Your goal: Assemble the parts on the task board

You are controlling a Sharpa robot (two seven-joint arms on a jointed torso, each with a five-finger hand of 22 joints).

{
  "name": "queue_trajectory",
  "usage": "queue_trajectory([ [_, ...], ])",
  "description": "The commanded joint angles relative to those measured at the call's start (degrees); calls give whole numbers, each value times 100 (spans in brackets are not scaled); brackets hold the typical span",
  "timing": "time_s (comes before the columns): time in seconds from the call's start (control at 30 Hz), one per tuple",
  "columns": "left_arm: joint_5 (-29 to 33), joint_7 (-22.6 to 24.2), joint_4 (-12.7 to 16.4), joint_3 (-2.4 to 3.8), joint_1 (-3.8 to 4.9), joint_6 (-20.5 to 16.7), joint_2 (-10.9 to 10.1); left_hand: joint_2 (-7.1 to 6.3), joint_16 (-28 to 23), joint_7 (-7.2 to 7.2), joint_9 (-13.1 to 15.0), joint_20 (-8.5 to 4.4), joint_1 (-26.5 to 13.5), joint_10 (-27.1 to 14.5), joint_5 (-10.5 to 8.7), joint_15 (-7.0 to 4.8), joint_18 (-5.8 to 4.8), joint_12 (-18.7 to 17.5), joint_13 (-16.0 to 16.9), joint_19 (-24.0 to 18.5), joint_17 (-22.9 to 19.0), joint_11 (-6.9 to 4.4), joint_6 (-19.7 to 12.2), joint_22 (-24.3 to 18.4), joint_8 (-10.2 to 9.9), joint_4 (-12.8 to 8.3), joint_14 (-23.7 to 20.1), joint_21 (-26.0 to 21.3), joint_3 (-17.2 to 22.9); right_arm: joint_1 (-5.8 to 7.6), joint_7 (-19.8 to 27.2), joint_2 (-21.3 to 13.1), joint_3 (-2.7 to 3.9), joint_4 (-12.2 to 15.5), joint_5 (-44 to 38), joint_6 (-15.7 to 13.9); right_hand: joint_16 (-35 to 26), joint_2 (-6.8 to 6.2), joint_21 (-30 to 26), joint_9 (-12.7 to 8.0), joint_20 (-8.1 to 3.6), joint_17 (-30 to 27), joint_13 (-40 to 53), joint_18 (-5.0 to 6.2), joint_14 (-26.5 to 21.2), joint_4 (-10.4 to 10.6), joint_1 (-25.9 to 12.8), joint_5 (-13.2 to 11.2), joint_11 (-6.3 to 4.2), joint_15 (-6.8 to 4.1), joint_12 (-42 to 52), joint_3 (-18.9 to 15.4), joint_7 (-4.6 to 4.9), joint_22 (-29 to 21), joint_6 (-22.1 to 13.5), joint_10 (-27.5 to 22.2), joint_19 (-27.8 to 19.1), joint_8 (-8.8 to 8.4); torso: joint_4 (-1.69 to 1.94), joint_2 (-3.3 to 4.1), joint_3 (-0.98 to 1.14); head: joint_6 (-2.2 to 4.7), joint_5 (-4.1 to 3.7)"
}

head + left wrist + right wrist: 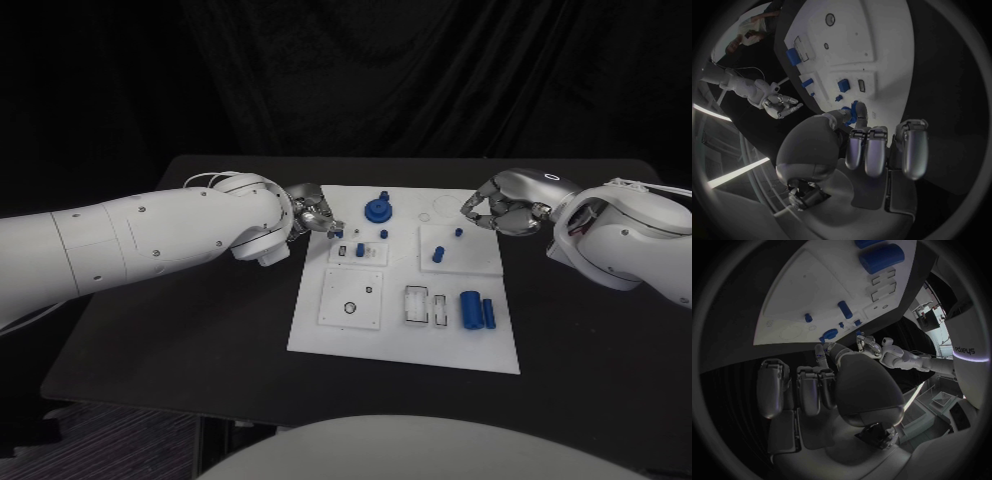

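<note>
The white task board [411, 345] is lying flat in the middle of the black table, its long side running away from the robot. Blue parts are sitting on it — a round knobbed piece [378, 209] standing upright near the far edge, a small peg [438, 255] lying to its right, and a large cylinder [472, 308] lying beside a slimmer one [490, 314] at the right edge.

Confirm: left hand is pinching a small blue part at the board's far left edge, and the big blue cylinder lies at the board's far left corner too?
Half right. The left hand pinches a small blue part, as the left wrist view shows. The head view puts the big blue cylinder near the task board's near right side.
</note>
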Motion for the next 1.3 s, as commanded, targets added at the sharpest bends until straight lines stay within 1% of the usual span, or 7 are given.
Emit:
queue_trajectory([
  [0.03, -390, 48, 114, 4, -19, -269, -39, 20, 37, -51, -6, -44, -49, 606, 18, -48, 22, -3, 1506, 216, 1509, -29, 75, 1253, 32, -188, 595, 10, 224, -12, -61, -11, 4, 16, -10, -56, 17, -6, -24, -7, -6, 1509, 1509, 43, 607, 5, -56, 28, -15, -1, 15, 31, -26, 1210, -14, 597, 139, -40, -7, -1, -1, -1, 6],
  [0.17, -490, 21, 210, 4, -80, -217, -97, 32, 37, -52, -4, -46, -59, 606, 41, -51, 22, -3, 1506, 218, 1509, -31, 81, 1254, 34, -188, 595, 13, 236, -12, -64, -7, 4, 14, -10, -62, 17, -8, -22, -8, -6, 1509, 1509, 42, 607, 3, -57, 28, -15, -2, 15, 32, -26, 1211, -19, 597, 141, -43, -4, -7, 8, -1, 14],
  [0.37, -537, 10, 245, 4, -203, -261, -133, 42, 37, -51, 0, -48, -78, 606, 50, -53, 20, -3, 1506, 222, 1509, -31, 89, 1256, 37, -180, 595, 19, 238, -12, -66, -10, 4, 13, -10, -63, 17, -8, -22, -8, -6, 1509, 1509, 42, 607, 3, -57, 28, -15, -2, 15, 32, -26, 1211, -19, 597, 141, -43, 1, -2, -3, -1, -2],
  [0.53, -754, 48, 224, 4, -292, -383, -124, 48, 37, -53, 2, -49, -82, 606, 62, -53, 18, -3, 1506, 226, 1509, -33, 92, 1258, 39, -182, 595, 26, 245, -12, -64, -15, 4, 15, -10, -62, 17, -10, -24, -10, -6, 1509, 1509, 43, 607, 1, -62, 28, -15, -2, 15, 34, -25, 1210, -25, 597, 140, -47, -12, 6, -1, -1, -6],
  [0.83, -937, 83, 236, 4, -350, -457, -115, 56, 37, -53, 4, -51, -99, 606, 68, -55, 18, -3, 1506, 228, 1509, -33, 101, 1259, 43, -175, 595, 29, 247, -13, -68, -17, 4, 15, -10, -57, 17, -10, -20, -9, -7, 1509, 1509, 42, 607, 1, -65, 27, -15, -2, 15, 35, -23, 1212, -26, 597, 142, -47, -5, 3, 3, -1, 7],
  [0.97, -954, 104, 242, 4, -391, -521, -109, 62, 37, -54, 5, -52, -107, 606, 70, -56, 17, -3, 1506, 230, 1509, -34, 106, 1260, 44, -172, 595, 34, 249, -13, -63, -9, 4, 11, -10, -58, 17, -10, -20, -9, -7, 1509, 1509, 42, 607, 1, -65, 27, -15, -2, 15, 35, -23, 1212, -26, 597, 142, -47, 3, 1, -4, -1, -6],
  [1.3, -964, 89, 230, 4, -427, -497, -92, 71, 37, -56, 7, -53, -117, 606, 76, -58, 16, -3, 1506, 232, 1509, -36, 112, 1261, 46, -169, 595, 35, 255, -14, -60, -9, 4, 6, -10, -55, 17, -9, -24, -9, -7, 1509, 1509, 43, 607, 0, -68, 27, -14, -3, 15, 37, -22, 1211, -25, 597, 140, -47, -10, 1, -2, -1, 16],
])
